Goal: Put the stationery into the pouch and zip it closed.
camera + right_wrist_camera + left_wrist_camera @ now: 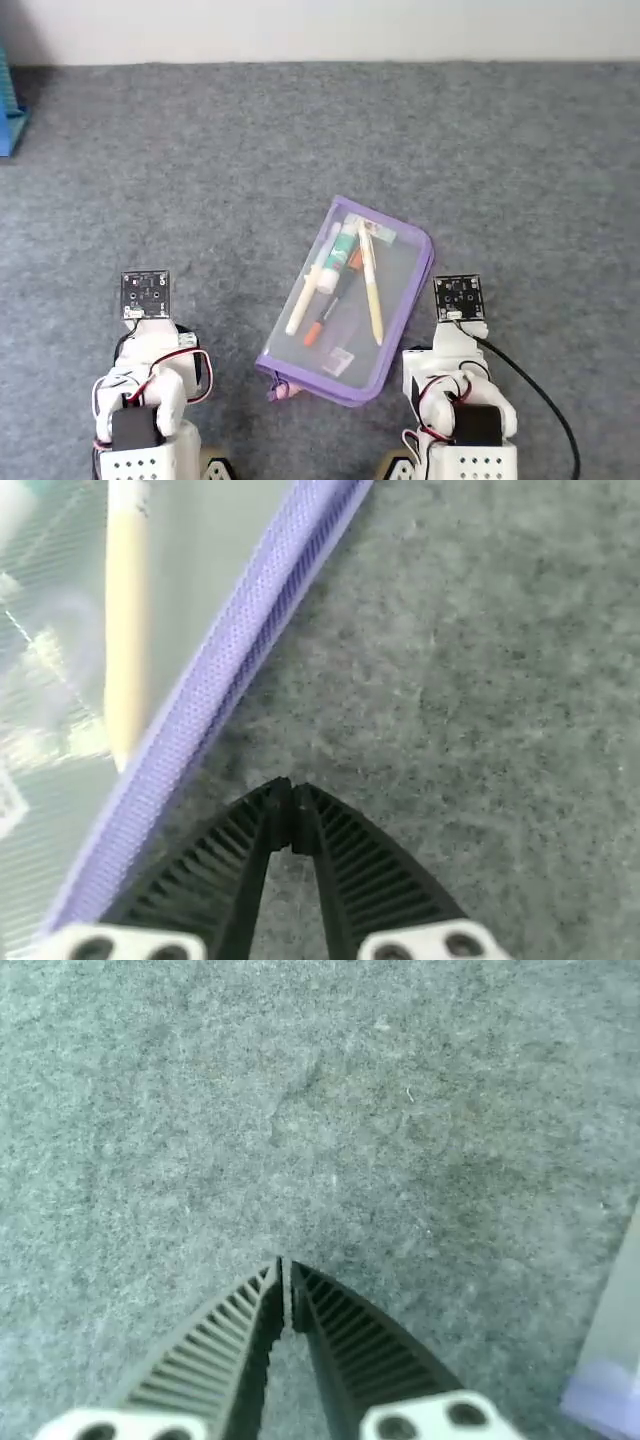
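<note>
A clear pouch (350, 300) with purple edging lies tilted on the grey carpet between the two arms. Pens, a marker and a cream pencil (371, 285) lie inside it. Its pink zipper pull (281, 389) sits at the near left corner. My left gripper (287, 1272) is shut over bare carpet, left of the pouch, whose corner (610, 1360) shows at the edge. My right gripper (290, 792) is shut just beside the pouch's purple border (235, 670), with the cream pencil (125, 620) visible through the clear side.
Grey carpet (200, 160) spreads wide beyond the pouch. A blue object (10, 110) sits at the far left edge. A white wall runs along the back.
</note>
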